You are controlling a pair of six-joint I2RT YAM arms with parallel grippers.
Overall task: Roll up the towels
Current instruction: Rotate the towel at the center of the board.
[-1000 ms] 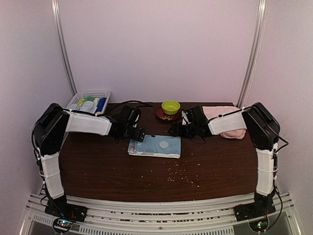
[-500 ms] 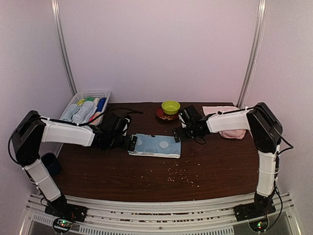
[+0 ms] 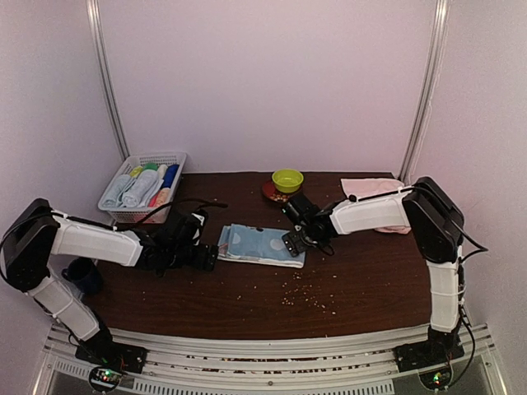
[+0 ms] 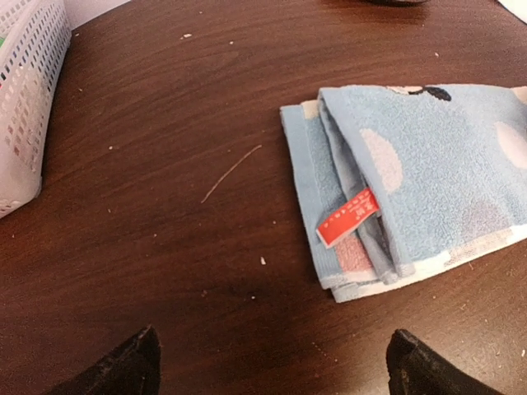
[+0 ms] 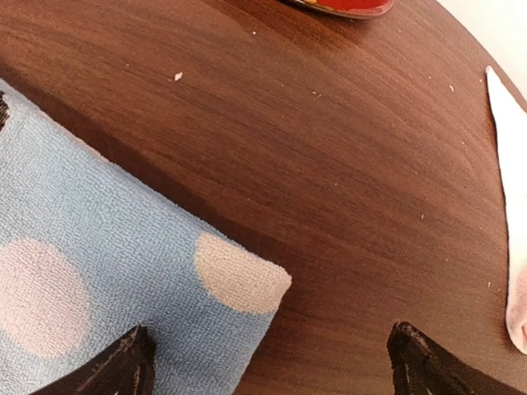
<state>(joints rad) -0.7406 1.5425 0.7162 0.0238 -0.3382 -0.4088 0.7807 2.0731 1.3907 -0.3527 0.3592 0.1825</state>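
A folded light blue towel (image 3: 262, 244) with white dots lies flat mid-table; its left end with a red tag shows in the left wrist view (image 4: 412, 181), its right corner in the right wrist view (image 5: 123, 288). The pale pink towel (image 3: 377, 191) lies folded at the back right, partly behind the right arm. My left gripper (image 3: 207, 256) hovers open just left of the blue towel, nothing between its fingers (image 4: 132, 366). The right gripper (image 3: 292, 240) stands open over the towel's right corner, one fingertip (image 5: 123, 366) above cloth, the other above bare wood.
A white mesh basket (image 3: 142, 188) of rolled cloths stands at the back left. A green bowl (image 3: 287, 179) on a red plate sits at the back centre. Crumbs (image 3: 303, 290) are scattered on the dark wooden table (image 3: 247, 304) in front of the towel.
The left arm moved left and toward the front, off the towel's left end. My right gripper opened fully and moved forward-left onto the towel's right corner. The towel lies where it was.
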